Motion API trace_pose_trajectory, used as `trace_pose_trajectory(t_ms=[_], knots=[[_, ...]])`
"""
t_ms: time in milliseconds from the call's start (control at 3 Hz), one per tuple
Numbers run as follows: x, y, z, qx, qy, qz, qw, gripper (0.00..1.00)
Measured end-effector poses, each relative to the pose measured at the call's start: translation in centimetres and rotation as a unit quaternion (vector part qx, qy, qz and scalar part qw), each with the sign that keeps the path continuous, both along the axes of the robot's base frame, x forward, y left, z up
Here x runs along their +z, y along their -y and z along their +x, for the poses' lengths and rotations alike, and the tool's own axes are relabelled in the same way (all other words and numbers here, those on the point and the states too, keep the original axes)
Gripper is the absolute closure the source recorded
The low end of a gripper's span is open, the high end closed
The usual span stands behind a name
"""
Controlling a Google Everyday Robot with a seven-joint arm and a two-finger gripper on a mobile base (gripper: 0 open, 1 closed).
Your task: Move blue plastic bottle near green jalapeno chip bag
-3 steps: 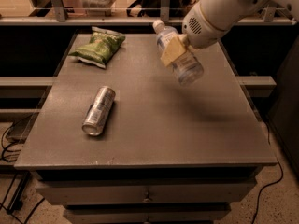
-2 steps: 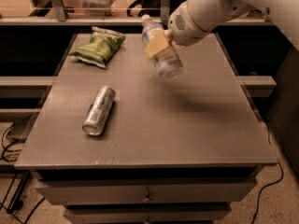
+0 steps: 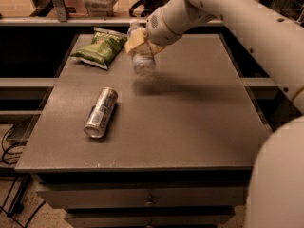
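Note:
The blue plastic bottle (image 3: pixel 142 57) is held tilted above the table, its white cap toward the back and its base toward me. My gripper (image 3: pixel 140 43) is starting to open around the bottle's middle, with a tan finger pad (image 3: pixel 134 41) on its left side. The green jalapeno chip bag (image 3: pixel 100 48) lies at the table's back left, just left of the bottle. The bottle casts a shadow on the table to its right.
A silver metal can (image 3: pixel 100 113) lies on its side at the table's left middle. The grey table (image 3: pixel 190 127) has drawers below its front edge. My white arm (image 3: pixel 247 27) reaches in from the right. A shelf rail runs behind the table.
My gripper has carried the bottle leftward and toward the back of the table, from right of centre to just beside the chip bag. The can and bag have not moved.

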State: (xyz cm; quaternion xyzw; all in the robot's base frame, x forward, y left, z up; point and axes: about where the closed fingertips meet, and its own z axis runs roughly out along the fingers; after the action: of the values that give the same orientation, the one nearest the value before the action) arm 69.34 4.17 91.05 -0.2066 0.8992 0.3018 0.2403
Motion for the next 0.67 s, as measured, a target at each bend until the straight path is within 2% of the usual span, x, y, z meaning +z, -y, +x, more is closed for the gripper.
trace_pose_trajectory(t_ms=[333,667], knots=[[-2.4,-1.4,3.1,-0.047,-0.036,0.011,0.9981,0.58],[-4.5,-2.4,5.1,-0.078,-0.07,0.028,0.9941,0.36]])
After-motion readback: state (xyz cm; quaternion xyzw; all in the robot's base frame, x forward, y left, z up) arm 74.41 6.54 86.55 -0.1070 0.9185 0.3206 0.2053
